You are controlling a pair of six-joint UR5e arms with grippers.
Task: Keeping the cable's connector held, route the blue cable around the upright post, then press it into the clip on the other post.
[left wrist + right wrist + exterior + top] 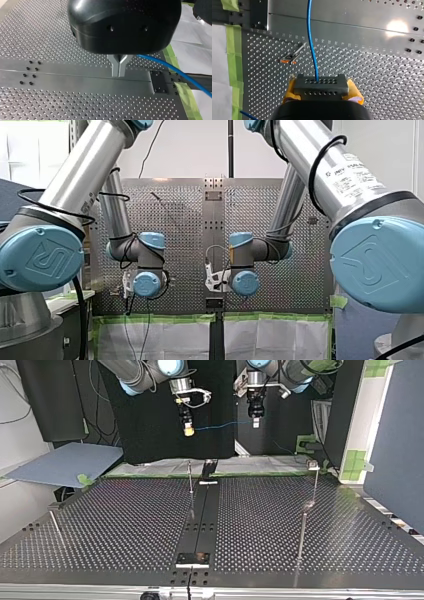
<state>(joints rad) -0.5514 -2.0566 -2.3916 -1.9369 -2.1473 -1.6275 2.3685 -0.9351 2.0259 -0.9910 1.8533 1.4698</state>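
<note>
My right hand (188, 430) clamps the connector (321, 87), left hand (119, 70) pinches the cable (312, 45), both up above the posts (190, 480) on the counter (125, 520).

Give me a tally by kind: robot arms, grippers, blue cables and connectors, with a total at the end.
arms: 2, my left arm and my right arm
grippers: 2, left gripper and right gripper
blue cable: 1
connector: 1
total: 6
</note>
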